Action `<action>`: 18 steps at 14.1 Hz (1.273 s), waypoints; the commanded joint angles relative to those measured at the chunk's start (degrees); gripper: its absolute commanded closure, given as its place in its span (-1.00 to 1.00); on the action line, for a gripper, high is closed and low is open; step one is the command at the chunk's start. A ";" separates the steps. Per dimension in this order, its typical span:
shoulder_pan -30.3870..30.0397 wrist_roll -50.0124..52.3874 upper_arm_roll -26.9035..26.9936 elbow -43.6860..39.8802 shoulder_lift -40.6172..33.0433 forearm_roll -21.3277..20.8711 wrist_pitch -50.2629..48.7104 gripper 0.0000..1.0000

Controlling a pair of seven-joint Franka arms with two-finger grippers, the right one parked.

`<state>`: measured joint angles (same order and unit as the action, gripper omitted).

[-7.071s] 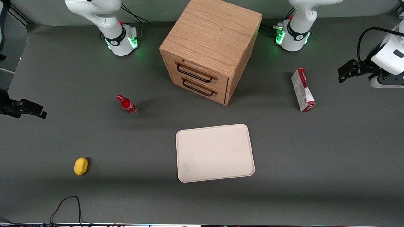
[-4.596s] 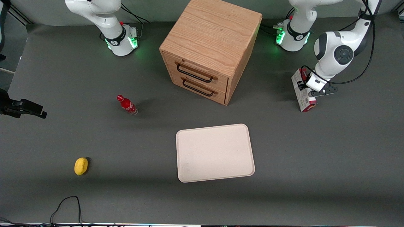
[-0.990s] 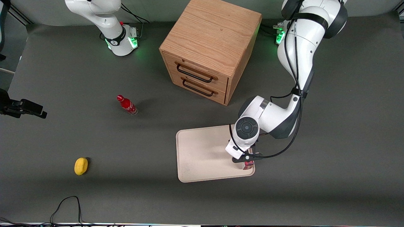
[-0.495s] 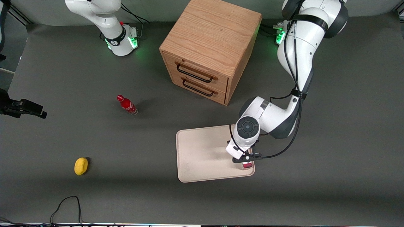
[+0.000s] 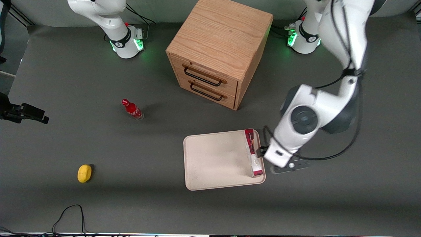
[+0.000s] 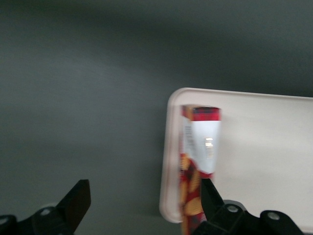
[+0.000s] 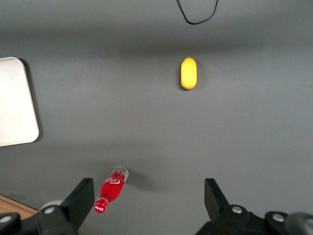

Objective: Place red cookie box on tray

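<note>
- The red cookie box (image 5: 253, 152) stood on its long thin edge on the tray (image 5: 213, 161), along the tray's short side toward the working arm's end of the bench (image 5: 98, 197).
- In the left wrist view the red cookie box (image 6: 198, 161) sat just inside the low rim of the tray (image 6: 264, 147), its pale printed face showing between red ends.
- The gripper (image 5: 285, 166) hung above the bare bench just beside that edge of the tray, apart from the box.
- Its jaws were wide apart and held nothing; in the left wrist view the gripper (image 6: 142, 208) showed one dark fingertip (image 6: 78, 200) over the grey bench and the other near the box's end.
- A wooden drawer cabinet (image 5: 220, 49) with two dark handles stood farther from the front camera than the tray.
- A small red soda bottle (image 5: 132, 109) stood upright toward the parked arm's end of the bench, well apart from the tray.
- A yellow lemon-like fruit (image 5: 84, 173) lay nearer the front camera than the bottle, also toward the parked arm's end.
- A black cable (image 5: 70, 215) looped at the bench edge nearest the front camera.
</note>
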<state>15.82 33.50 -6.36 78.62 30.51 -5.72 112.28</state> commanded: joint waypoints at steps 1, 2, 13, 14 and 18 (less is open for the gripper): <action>-3.59 -5.71 1.26 7.69 -10.89 1.77 -4.32 -1.00; -5.00 -6.24 1.43 8.47 -13.61 1.77 -6.09 -1.00; -20.48 -28.83 1.88 26.76 -40.96 5.11 -16.02 -1.00; -20.74 -29.88 1.88 26.85 -41.40 5.11 -17.26 -1.00; -21.45 -33.76 1.88 26.67 -41.58 5.20 -18.50 -1.00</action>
